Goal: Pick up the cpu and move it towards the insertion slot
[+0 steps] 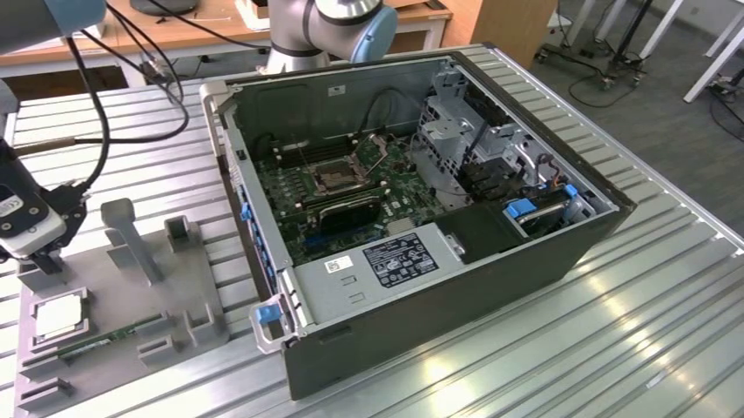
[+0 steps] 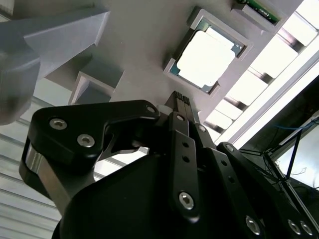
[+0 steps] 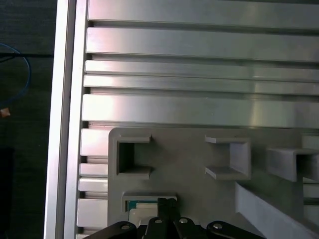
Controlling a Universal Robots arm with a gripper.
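While the cpu [image 1: 58, 315] is lying flat in its square pocket [image 2: 195, 16] on the grey fixture plate [image 1: 128, 300], we are watching the gripper [image 1: 47, 264] hanging just beside it at the exterior view's left edge. The wrist is reaching in from that edge with the tool pointing almost straight down at the plate. Black cables [image 1: 99, 104] are looping away from it toward the arm's base [image 1: 314, 39], which is standing behind the computer case [image 1: 524, 252].

In the second wrist view we are seeing the fingers [image 2: 178, 104] pressed together, with only a thin seam showing between them, and they are gripping nothing. Their tip is sitting just off one corner of the pocket's raised rim rather than over the chip's silvery-white top. We cannot tell whether the tip is touching the plate. In the first wrist view the closed tip is showing against the edge of the same pocket.

The chip itself is resting level inside the rim, apart from the fingers. A long green memory stick [image 1: 104, 338] is lying in a groove of the plate just beside the pocket, on the side nearer the exterior camera.

The insertion slot [image 1: 337, 178] is sitting on the green motherboard [image 1: 395, 187] inside the open case, its silver frame surrounding a dark centre. It is lying well apart from both chip and gripper, toward the exterior view's right. Case and plate are both standing on the slatted metal table [image 1: 581, 348].
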